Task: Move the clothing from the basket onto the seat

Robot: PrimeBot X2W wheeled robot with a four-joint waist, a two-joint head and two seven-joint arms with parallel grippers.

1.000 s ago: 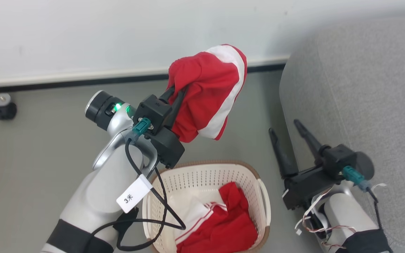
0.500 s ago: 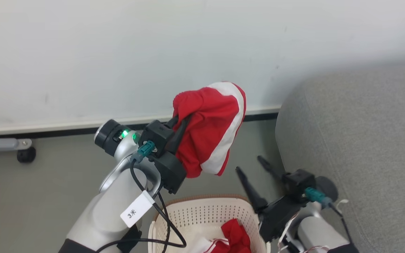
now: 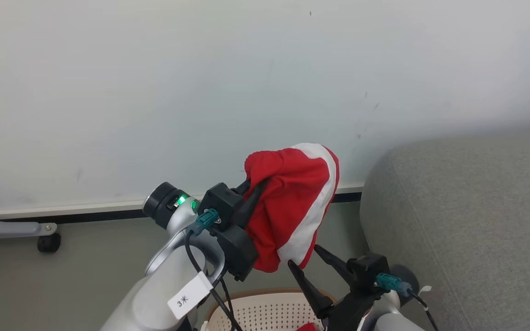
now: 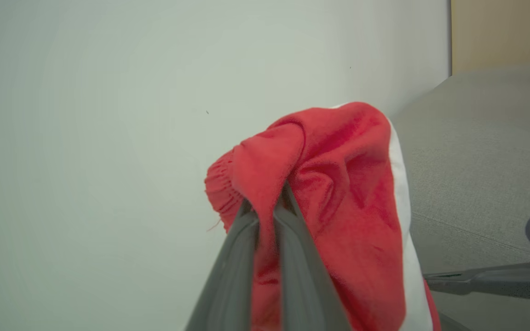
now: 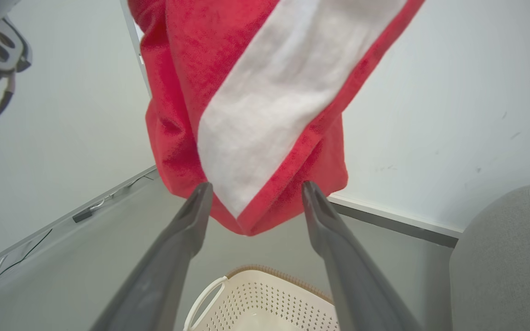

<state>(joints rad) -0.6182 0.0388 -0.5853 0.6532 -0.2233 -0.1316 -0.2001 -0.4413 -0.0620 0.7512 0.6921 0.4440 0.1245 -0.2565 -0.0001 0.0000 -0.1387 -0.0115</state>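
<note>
My left gripper [image 3: 252, 187] is shut on a bunched red garment with a broad white band [image 3: 292, 207], holding it up in the air in front of the wall. In the left wrist view its fingers [image 4: 246, 230] pinch a red fold of the clothing [image 4: 338, 184]. My right gripper [image 3: 304, 256] is open just below the hanging cloth, whose lower edge [image 5: 246, 92] dips between its fingertips [image 5: 203, 188]. The cream basket [image 3: 265, 310] lies at the bottom edge, with a scrap of red clothing [image 3: 308, 327] inside. The grey seat [image 3: 467, 220] fills the right side.
A white wall with a dark baseboard [image 3: 85, 214] runs behind. A grey metal leg on a black castor [image 3: 48, 242] stands on the floor at far left. The basket's rim and loop handle [image 5: 200, 299] sit below my right gripper, the seat's rounded edge [image 5: 504, 257] to its right.
The head camera has tilted up, so the basket has slid to the bottom edge. My right gripper has shifted left, from beside the seat to under the held garment. The left grip is unchanged.
</note>
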